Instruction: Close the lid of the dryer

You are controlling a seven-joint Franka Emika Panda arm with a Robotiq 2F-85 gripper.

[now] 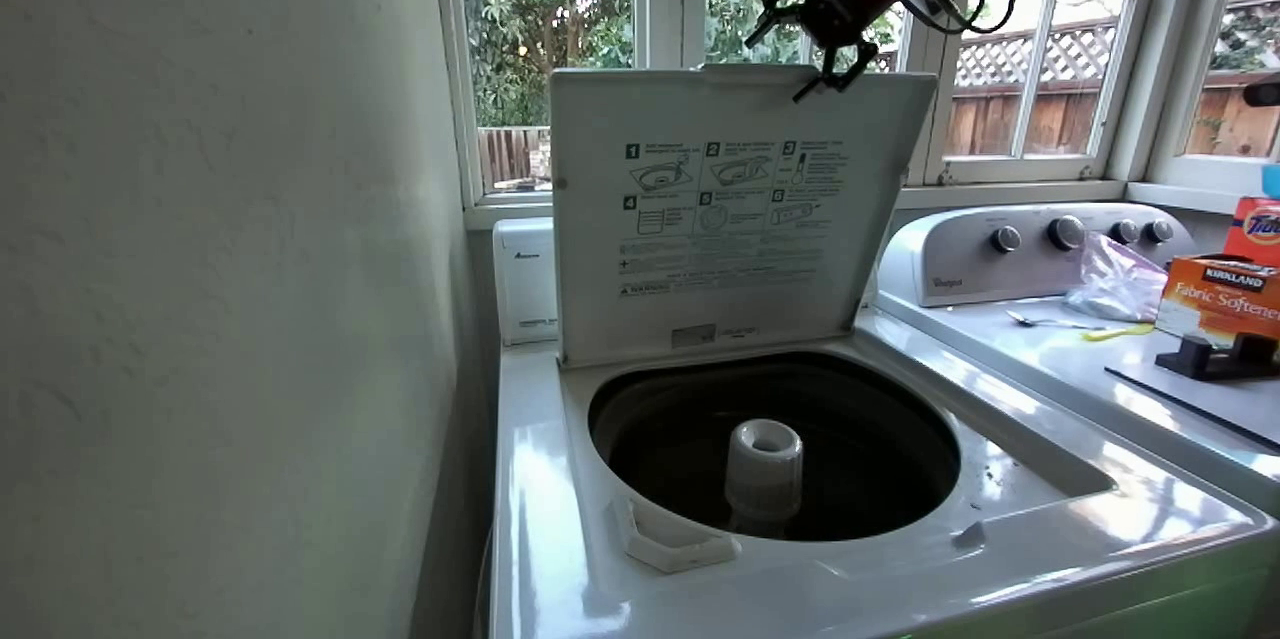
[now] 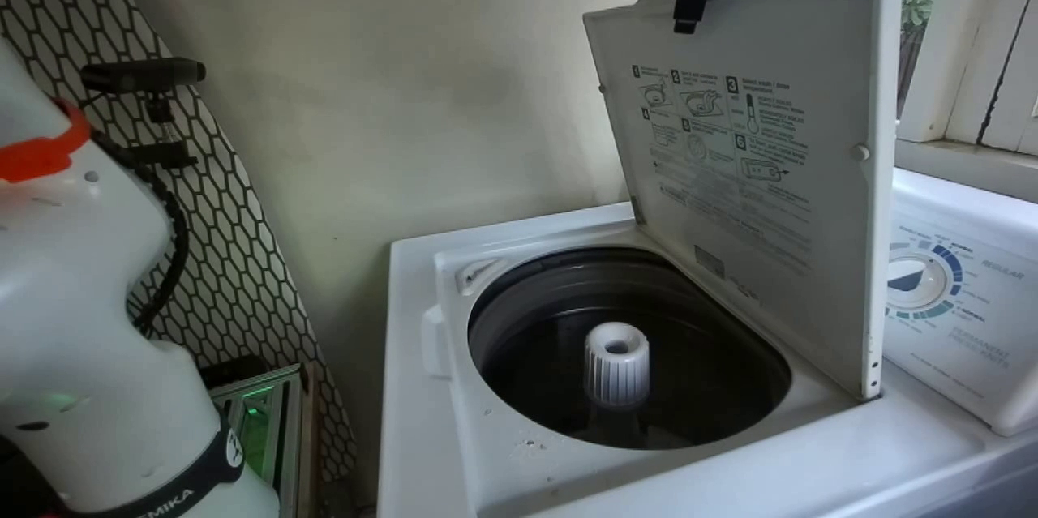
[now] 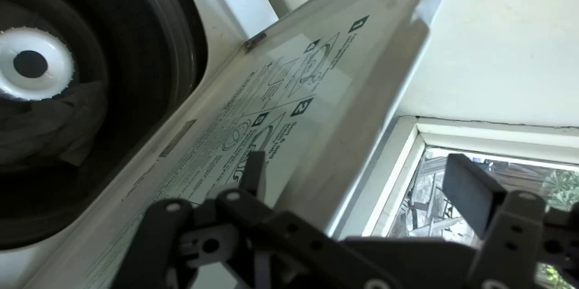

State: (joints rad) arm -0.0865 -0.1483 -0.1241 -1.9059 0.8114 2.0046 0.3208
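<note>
The lid (image 1: 735, 239) is a white panel with a printed instruction sheet. It stands raised at the back of the washing machine, leaning slightly back, in both exterior views (image 2: 722, 177) and in the wrist view (image 3: 312, 76). The washing machine (image 1: 530, 499) is white, with its round dark tub and white centre post uncovered. My gripper (image 1: 775, 69) is open at the lid's top edge. In the wrist view the gripper (image 3: 355, 162) has one finger over the printed side and one beyond the edge. In an exterior view one finger (image 2: 691, 11) overlaps the printed side. I cannot tell whether it touches.
A wall (image 1: 300, 319) runs close along the washing machine's side. Windows (image 1: 1040, 69) are behind the lid. A neighbouring white appliance (image 1: 1060, 359) holds a plastic bag (image 1: 1115, 279), a fabric softener box (image 1: 1215, 299) and a black mount (image 1: 1215, 357). The robot's body (image 2: 81, 299) stands in front of the wall.
</note>
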